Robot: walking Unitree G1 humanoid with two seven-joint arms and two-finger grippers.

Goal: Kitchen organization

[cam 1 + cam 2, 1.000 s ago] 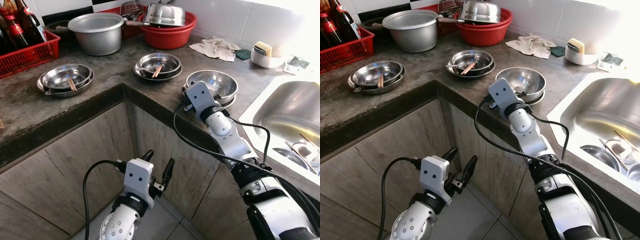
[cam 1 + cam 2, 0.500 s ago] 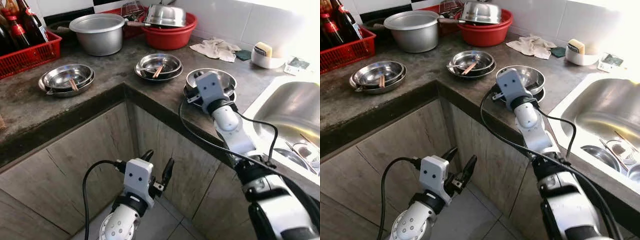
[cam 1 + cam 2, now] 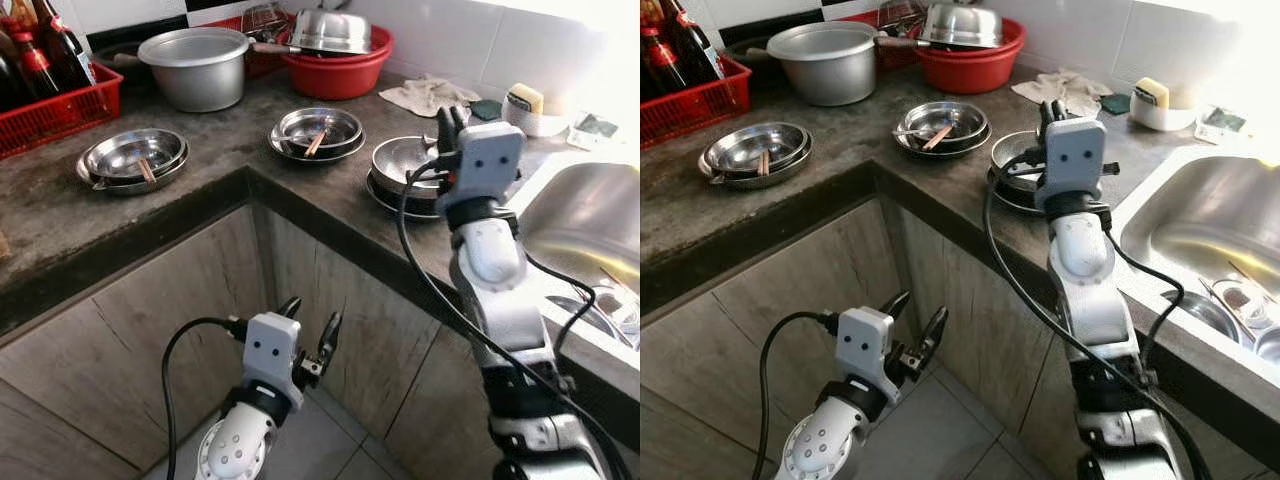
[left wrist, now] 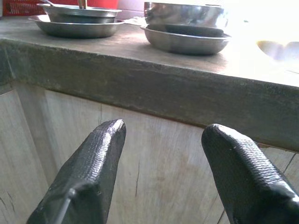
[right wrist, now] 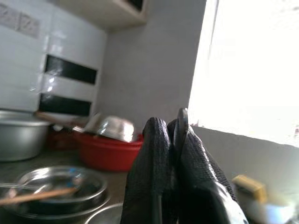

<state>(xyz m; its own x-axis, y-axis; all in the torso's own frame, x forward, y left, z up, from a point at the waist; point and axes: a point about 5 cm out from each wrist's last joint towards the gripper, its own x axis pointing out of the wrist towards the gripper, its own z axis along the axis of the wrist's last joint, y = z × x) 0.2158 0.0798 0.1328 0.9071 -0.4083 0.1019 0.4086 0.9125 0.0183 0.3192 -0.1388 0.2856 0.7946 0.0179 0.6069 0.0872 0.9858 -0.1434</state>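
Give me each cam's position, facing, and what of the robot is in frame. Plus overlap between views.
Left and right eye views: on the head, looking forward and down at the corner counter and sink; both arms in frame.
Left wrist view: low by the cabinet front, looking forward at the counter edge past the open left gripper.
Right wrist view: above the counter, facing the red basin; right gripper is closed and empty.
Shared: the stacked steel bowls appear in the head and left wrist views.

Two silver arms (image 3: 500,290) with rounded joints; each wrist has a white box (image 3: 862,342) with two small dark holes, black cables, textured black fingers (image 4: 84,177)
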